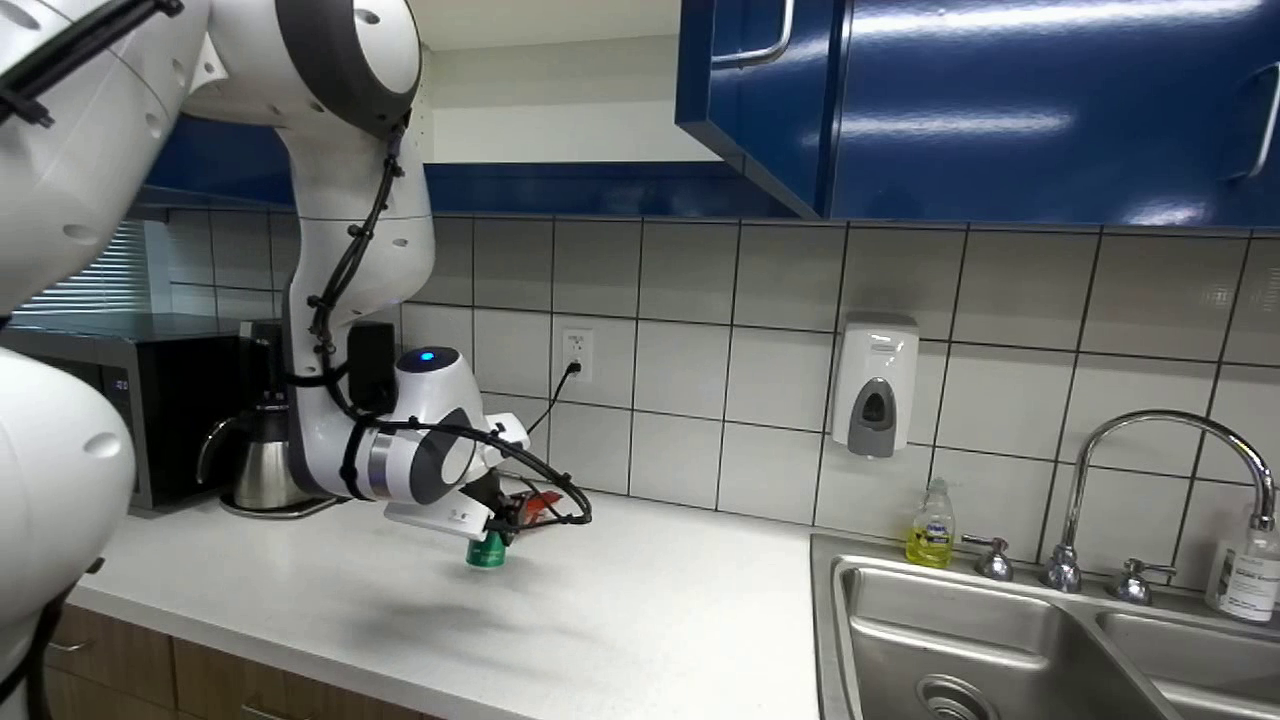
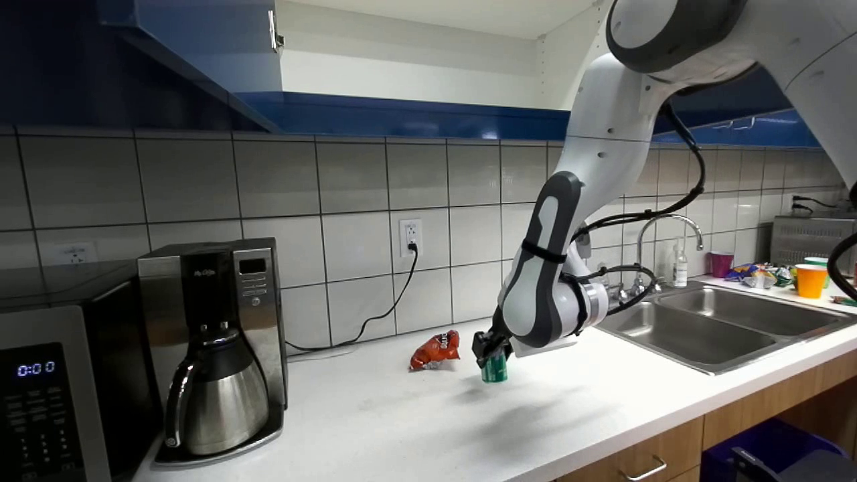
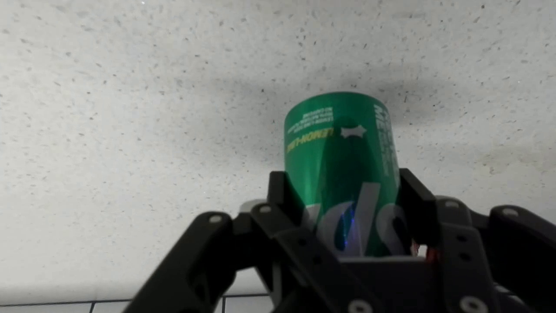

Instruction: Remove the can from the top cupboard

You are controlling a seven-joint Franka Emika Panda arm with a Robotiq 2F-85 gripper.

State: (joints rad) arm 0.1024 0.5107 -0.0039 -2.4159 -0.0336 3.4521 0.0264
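- I'm holding the green can (image 2: 495, 370) in the gripper (image 3: 345, 195), pinched from both sides, base poking out below.
- Not seeing whether it's touching the counter (image 2: 375, 415), so I'm thinking slow, straight down, then letting go.
- A red bag (image 2: 435, 350) is lying near the gripper, worth avoiding; the top cupboard (image 2: 415, 118) is sitting open overhead.

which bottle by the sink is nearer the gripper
The yellow bottle: it stands on the same side of the faucet base as the gripper, while the white-labelled bottle stands past it.
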